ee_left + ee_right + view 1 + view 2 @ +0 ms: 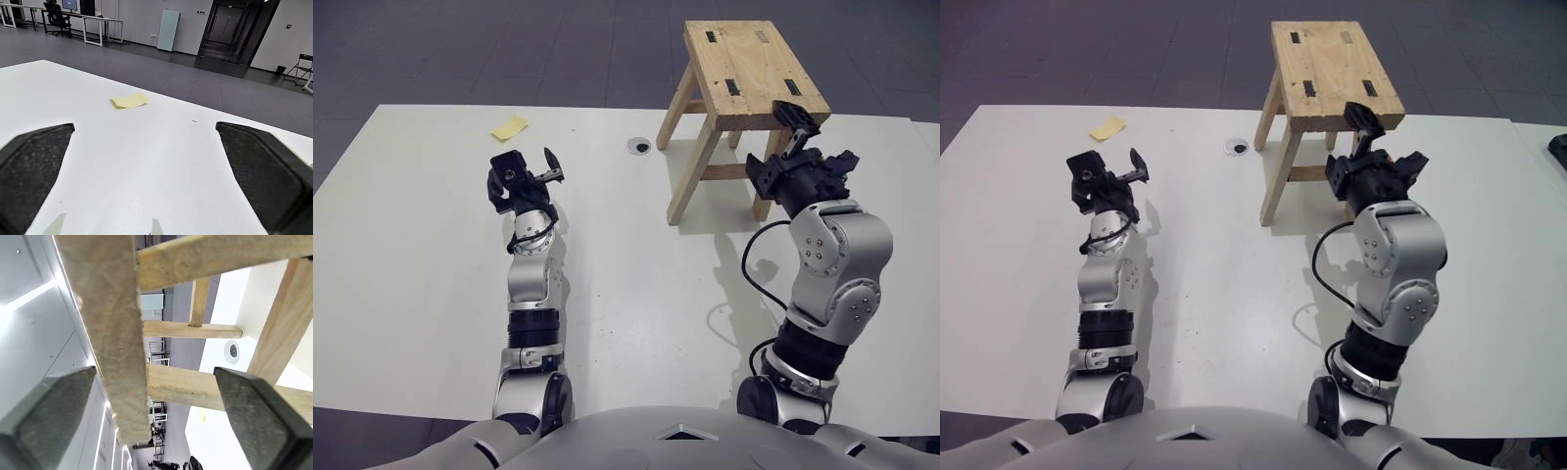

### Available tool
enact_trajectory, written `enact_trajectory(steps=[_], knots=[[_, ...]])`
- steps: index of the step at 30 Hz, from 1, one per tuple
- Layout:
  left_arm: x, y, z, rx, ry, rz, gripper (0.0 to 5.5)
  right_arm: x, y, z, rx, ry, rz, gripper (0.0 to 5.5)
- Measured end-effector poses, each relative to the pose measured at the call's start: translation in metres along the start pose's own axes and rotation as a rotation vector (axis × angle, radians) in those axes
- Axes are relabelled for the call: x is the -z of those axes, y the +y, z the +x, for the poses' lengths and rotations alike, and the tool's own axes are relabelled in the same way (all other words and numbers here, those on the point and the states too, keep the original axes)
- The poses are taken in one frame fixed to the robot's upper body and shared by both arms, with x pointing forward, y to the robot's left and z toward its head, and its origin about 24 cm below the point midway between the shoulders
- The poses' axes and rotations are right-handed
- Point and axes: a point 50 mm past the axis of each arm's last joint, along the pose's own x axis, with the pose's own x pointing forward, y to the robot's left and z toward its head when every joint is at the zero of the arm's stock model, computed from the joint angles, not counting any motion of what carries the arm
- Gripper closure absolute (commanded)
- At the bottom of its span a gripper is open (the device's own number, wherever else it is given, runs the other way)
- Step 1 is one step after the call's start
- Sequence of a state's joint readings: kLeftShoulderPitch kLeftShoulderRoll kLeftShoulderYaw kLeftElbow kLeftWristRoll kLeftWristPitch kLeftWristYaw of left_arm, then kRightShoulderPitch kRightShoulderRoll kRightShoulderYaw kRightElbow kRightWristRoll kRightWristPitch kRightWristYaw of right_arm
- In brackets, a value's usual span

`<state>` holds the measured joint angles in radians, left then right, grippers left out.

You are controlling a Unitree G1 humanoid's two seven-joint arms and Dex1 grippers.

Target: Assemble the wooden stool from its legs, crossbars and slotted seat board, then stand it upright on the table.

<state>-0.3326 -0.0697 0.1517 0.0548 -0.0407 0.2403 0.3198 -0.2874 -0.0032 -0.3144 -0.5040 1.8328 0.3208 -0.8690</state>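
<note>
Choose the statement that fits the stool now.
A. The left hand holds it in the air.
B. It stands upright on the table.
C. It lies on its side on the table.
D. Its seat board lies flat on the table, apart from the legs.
B: the stool stands upright on the table, fully put together, with the open right hand at its near upper edge.

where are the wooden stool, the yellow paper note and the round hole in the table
wooden stool with slotted seat (751, 64), left eye view, middle of seat top
yellow paper note (130, 101), left wrist view, middle of the sheet
round hole in the white table (638, 146), left eye view, its dark centre
</note>
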Motion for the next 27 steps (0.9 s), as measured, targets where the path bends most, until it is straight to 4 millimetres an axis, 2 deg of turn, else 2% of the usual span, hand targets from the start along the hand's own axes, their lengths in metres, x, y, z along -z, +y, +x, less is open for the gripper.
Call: enact_trajectory(steps=[2,4,8,10,13,17,19,23,27], knots=[[0.000,0.001,-0.001,-0.002,0.001,0.001,0.10,-0.004,0.002,-0.004,-0.010,0.018,-0.064,0.13],[-0.003,0.003,-0.001,-0.007,-0.011,-0.001,0.10,-0.008,0.002,-0.007,0.007,0.061,-0.172,0.13],[-0.003,0.010,-0.001,-0.018,-0.013,0.010,0.10,-0.014,0.008,-0.015,-0.022,0.212,-0.499,0.13],[-0.006,0.014,-0.002,-0.019,-0.029,0.012,0.10,-0.018,0.018,-0.021,-0.102,0.264,-0.675,0.13],[-0.018,0.017,-0.003,-0.008,-0.083,0.002,0.10,-0.026,0.042,-0.034,-0.269,0.230,-0.947,0.13],[-0.041,0.010,-0.008,0.069,-0.204,-0.017,0.10,-0.036,0.070,-0.045,-0.471,0.070,-1.198,0.13],[-0.046,0.007,-0.010,0.087,-0.231,-0.021,0.10,-0.045,0.077,-0.043,-0.488,-0.075,-1.298,0.13],[-0.049,0.007,-0.010,0.090,-0.243,-0.025,0.10,-0.061,0.076,-0.027,-0.426,-0.365,-1.466,0.13],[-0.056,0.007,-0.006,0.080,-0.272,-0.034,0.10,-0.086,0.057,-0.003,-0.175,-0.627,-1.586,0.13]])
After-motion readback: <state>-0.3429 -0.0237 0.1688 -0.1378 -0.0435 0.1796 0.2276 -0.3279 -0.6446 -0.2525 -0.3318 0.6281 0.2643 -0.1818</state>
